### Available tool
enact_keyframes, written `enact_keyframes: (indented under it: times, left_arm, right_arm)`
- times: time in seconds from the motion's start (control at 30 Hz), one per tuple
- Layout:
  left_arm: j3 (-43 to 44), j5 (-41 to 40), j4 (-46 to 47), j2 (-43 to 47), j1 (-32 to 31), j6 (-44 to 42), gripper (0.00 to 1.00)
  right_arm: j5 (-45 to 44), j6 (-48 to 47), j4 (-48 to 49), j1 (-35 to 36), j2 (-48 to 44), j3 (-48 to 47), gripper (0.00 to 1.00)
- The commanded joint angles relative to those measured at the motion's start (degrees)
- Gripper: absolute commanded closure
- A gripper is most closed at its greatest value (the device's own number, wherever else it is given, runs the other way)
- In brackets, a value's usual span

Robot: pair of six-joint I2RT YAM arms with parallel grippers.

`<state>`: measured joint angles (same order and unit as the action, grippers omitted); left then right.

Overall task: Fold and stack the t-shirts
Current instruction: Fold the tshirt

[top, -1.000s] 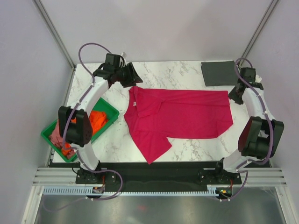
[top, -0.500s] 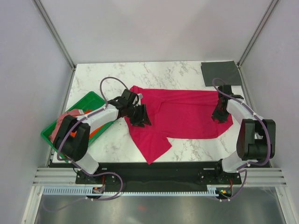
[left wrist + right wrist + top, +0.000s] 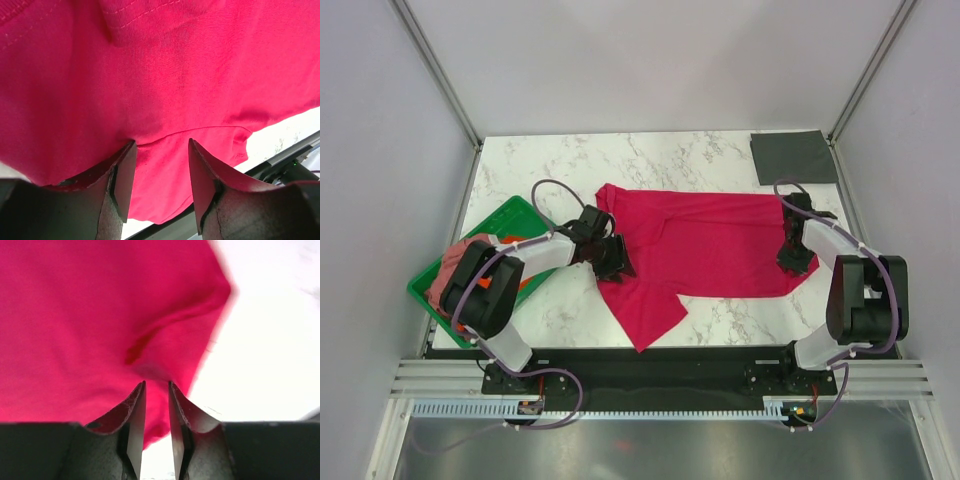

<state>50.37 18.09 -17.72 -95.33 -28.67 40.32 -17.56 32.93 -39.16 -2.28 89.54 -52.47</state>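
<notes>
The crimson-red t-shirt lies spread across the marble table, one sleeve pointing to the near edge. My left gripper presses down on its left side near the collar. In the left wrist view the jaws stand open with a ridge of the red cloth between the tips. My right gripper is at the shirt's right hem. In the right wrist view its jaws are nearly together, just above the puckered red cloth. A folded dark grey t-shirt lies at the far right corner.
A green plastic tray sits at the table's left edge, with the dusty pink t-shirt and a bit of orange cloth in it, partly hidden by my left arm. Bare marble lies in front of the shirt.
Both arms came down from the far corners onto the red shirt. Over the last half second the left gripper shifted slightly toward the shirt's left edge and the right gripper settled on the hem.
</notes>
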Motion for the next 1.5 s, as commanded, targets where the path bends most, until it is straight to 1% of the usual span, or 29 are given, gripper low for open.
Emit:
enact_keyframes:
  times: [0.0,0.03,0.07,0.1,0.13,0.2,0.27,0.3,0.33,0.37,0.4,0.43,0.47,0.5,0.6,0.8,0.9,1.0,1.37,1.43,1.47]
  left_arm:
    - [-1.85,-4.28,1.89,-0.12,0.01,1.96,0.46]
    - [-2.11,-4.64,1.89,0.14,0.01,1.96,0.46]
    - [-2.55,-4.99,1.89,0.14,0.01,2.05,0.45]
    - [-2.90,-5.34,1.89,0.23,0.01,2.31,0.45]
    - [-3.17,-5.34,1.98,0.41,0.01,2.40,0.45]
    - [-3.52,-5.08,1.98,0.58,-0.07,2.58,0.45]
    - [-3.70,-4.82,1.98,1.11,-0.07,2.49,0.45]
    - [-3.70,-4.55,1.98,1.46,-0.07,2.57,0.45]
    - [-3.61,-4.46,1.98,1.90,-0.16,2.66,0.45]
    - [-3.44,-4.29,1.90,2.16,-0.25,2.75,0.45]
    - [-3.26,-4.29,1.89,2.86,-0.51,2.75,0.45]
    - [-3.17,-4.29,1.98,3.13,-0.51,2.75,0.45]
    - [-3.09,-4.20,1.90,3.57,-0.60,2.84,0.45]
    - [-3.08,-4.03,2.07,4.18,-0.60,3.19,0.45]
    - [-2.38,-2.63,2.07,5.06,-0.78,3.72,0.45]
    - [0.17,1.59,1.81,8.40,-0.95,2.84,0.45]
    - [-0.18,3.79,1.98,10.60,-0.95,2.93,0.44]
    - [-0.62,5.73,1.90,12.00,-0.95,2.58,0.44]
    - [-0.10,7.49,1.89,13.59,-0.87,1.61,0.43]
    - [-0.10,7.75,1.90,13.85,-0.87,1.70,0.43]
    - [-0.10,7.75,1.81,13.85,-0.78,1.70,0.43]
  right_arm:
    - [-13.44,9.48,-11.95,-0.09,-3.92,-1.67,0.69]
    - [-16.33,12.05,-13.47,-0.09,-5.93,-0.28,0.70]
    - [-16.45,13.99,-14.19,-0.09,-10.83,0.95,0.70]
    - [-16.71,16.01,-14.54,-0.09,-13.40,2.18,0.67]
    - [-17.15,20.46,-14.63,-0.09,-15.86,4.72,0.67]
    - [-17.33,23.31,-14.89,-0.09,-20.69,5.97,0.66]
    - [-18.03,25.78,-16.29,-0.09,-21.42,4.75,0.66]
    - [-17.42,25.00,-15.26,-0.09,-21.25,3.96,0.66]
    - [-15.50,22.73,-12.55,0.00,-21.16,3.26,0.64]
    - [-12.09,14.53,-9.04,0.09,-20.11,3.16,0.62]
    - [-5.88,10.88,-2.92,0.09,-19.49,3.07,0.60]
    - [-3.03,6.75,-1.12,0.35,-18.44,2.64,0.59]
    - [-1.87,0.62,-0.05,0.61,-17.39,2.37,0.58]
    - [-2.56,-1.79,0.83,0.88,-15.29,2.20,0.56]
    - [-3.71,-6.89,3.11,0.88,-12.73,2.46,0.55]
    - [-4.76,-10.33,4.35,0.88,-7.46,-0.70,0.55]
    - [-1.69,-11.48,5.58,0.88,-5.34,-1.67,0.56]
    - [-1.51,-12.36,5.59,0.88,-4.20,-2.29,0.57]
    - [-1.68,-11.92,6.81,0.88,1.07,-2.29,0.61]
    - [-3.52,-10.96,6.64,0.88,1.43,-2.11,0.67]
    - [-4.84,-10.35,6.29,0.88,1.43,-2.11,0.72]
